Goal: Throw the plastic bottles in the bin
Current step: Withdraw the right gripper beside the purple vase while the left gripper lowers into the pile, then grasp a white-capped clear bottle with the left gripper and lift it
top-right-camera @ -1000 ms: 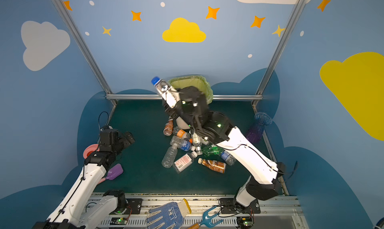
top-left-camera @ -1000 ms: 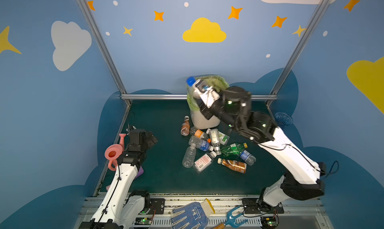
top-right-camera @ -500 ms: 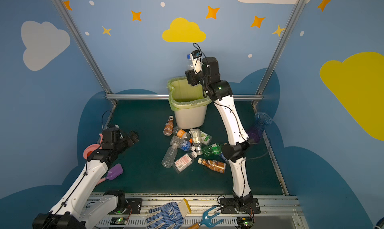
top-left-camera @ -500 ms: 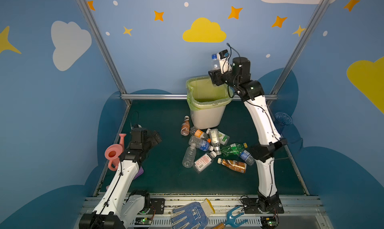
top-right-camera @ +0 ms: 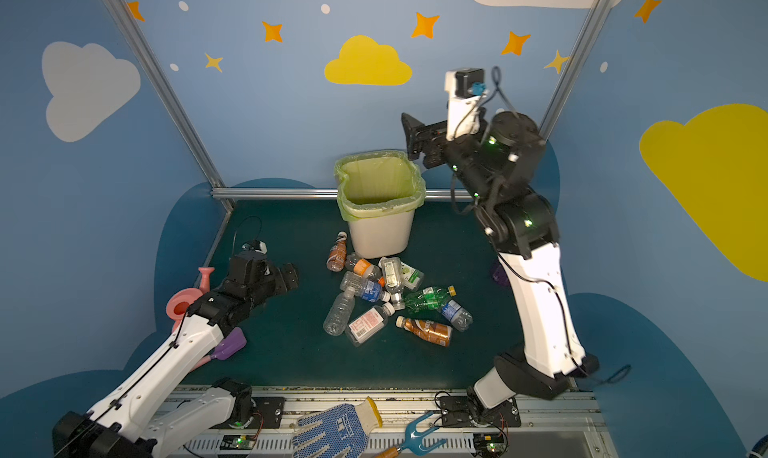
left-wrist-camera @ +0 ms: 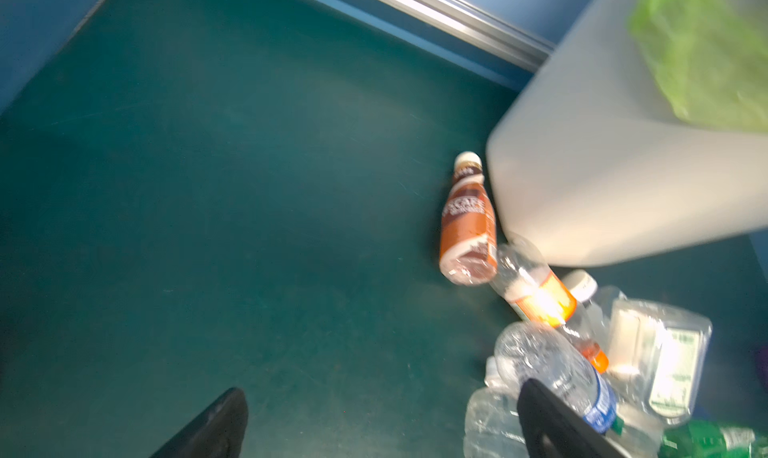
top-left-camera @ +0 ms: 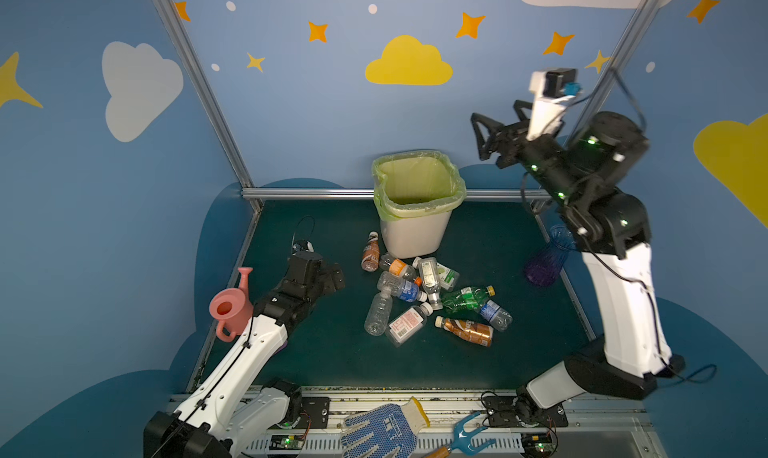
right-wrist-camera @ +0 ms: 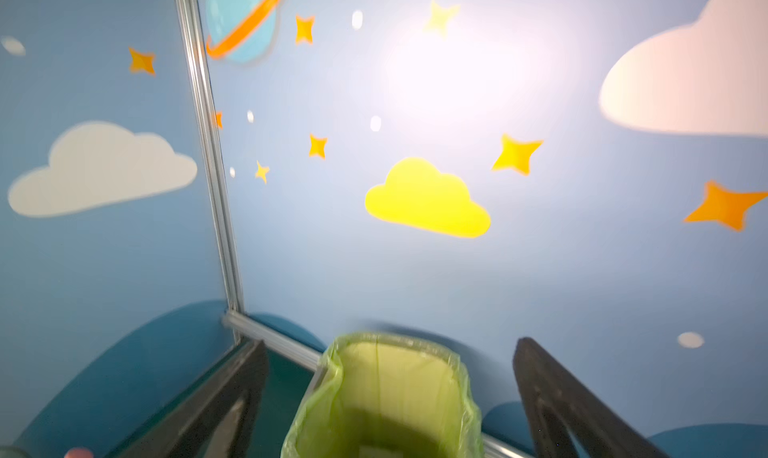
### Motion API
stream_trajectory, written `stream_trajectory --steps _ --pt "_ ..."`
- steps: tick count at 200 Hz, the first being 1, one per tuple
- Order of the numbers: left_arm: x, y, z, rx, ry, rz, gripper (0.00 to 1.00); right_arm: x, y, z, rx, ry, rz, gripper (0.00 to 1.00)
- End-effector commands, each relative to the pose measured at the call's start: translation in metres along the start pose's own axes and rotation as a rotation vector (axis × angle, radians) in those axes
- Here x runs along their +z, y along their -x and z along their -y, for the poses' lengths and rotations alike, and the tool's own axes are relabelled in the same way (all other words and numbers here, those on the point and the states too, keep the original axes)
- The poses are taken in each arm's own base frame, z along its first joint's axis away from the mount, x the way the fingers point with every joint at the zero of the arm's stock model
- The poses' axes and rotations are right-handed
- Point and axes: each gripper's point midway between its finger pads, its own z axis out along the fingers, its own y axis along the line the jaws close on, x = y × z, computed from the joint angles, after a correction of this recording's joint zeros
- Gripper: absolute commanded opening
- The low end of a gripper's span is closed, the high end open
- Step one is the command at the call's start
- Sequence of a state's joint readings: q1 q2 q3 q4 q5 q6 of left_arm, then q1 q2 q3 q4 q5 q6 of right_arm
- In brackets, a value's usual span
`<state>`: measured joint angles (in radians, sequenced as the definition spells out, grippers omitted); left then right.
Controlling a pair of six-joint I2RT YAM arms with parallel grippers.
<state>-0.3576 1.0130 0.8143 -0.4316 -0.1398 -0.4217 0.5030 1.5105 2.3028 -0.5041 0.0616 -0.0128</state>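
Clearly the left tool (top-left-camera: pixel 334 276), apart and empty, is nearer: the plastic bottles (top-left-camera: pixel 401 289) lie close ahead; the right tool (top-left-camera: pixel 496 129), apart, is high.

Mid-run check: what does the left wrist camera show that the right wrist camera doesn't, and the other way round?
Left wrist only: plastic bottles lying on the green mat, including a brown bottle beside the white side of the bin, and the left gripper, open.
Right wrist only: the bin's open top with its liner seen from above, the cloud-and-star wall, and the right gripper, open with nothing held.
Both: the bin and the metal frame rail.
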Motion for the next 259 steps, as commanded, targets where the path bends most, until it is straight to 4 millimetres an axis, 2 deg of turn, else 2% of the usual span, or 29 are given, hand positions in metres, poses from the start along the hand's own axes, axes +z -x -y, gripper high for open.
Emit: stream_trajectory --steps 1,23,47,78,113,145,171,197,222,259 --pt "-0.001 -0.013 0.017 0.092 -0.025 -0.052 1.0 0.025 -0.072 0.019 -0.017 -0.069 -0.164 0.94" --pt "0.0 -0.037 0.039 0.167 -0.066 -0.146 1.0 0.009 -0.107 0.042 0.027 -0.125 -0.237 0.95" --pt "0.003 -0.062 0.058 0.217 -0.089 -0.247 1.0 -0.014 -0.158 0.068 0.13 -0.192 -0.319 0.96" --pt "0.007 -0.092 0.079 0.262 -0.122 -0.339 1.0 -0.05 -0.226 0.089 0.231 -0.267 -0.438 0.97" --pt "0.014 -0.115 0.091 0.27 -0.146 -0.42 0.99 -0.097 -0.291 0.103 0.326 -0.352 -0.556 0.97" --pt "0.025 -0.127 0.094 0.304 -0.122 -0.486 0.98 -0.136 -0.335 0.107 0.403 -0.413 -0.624 0.98" --pt "0.036 -0.133 0.094 0.344 -0.072 -0.545 0.97 -0.157 -0.361 0.106 0.451 -0.442 -0.664 0.98" --pt "0.047 -0.141 0.102 0.374 -0.07 -0.606 0.94 -0.172 -0.38 0.105 0.491 -0.469 -0.692 0.98" --pt "0.057 -0.149 0.098 0.404 -0.022 -0.654 0.88 -0.181 -0.39 0.104 0.51 -0.484 -0.703 0.98" --pt "0.067 -0.152 0.086 0.436 0.06 -0.666 0.85 -0.188 -0.395 0.107 0.518 -0.503 -0.709 0.98"
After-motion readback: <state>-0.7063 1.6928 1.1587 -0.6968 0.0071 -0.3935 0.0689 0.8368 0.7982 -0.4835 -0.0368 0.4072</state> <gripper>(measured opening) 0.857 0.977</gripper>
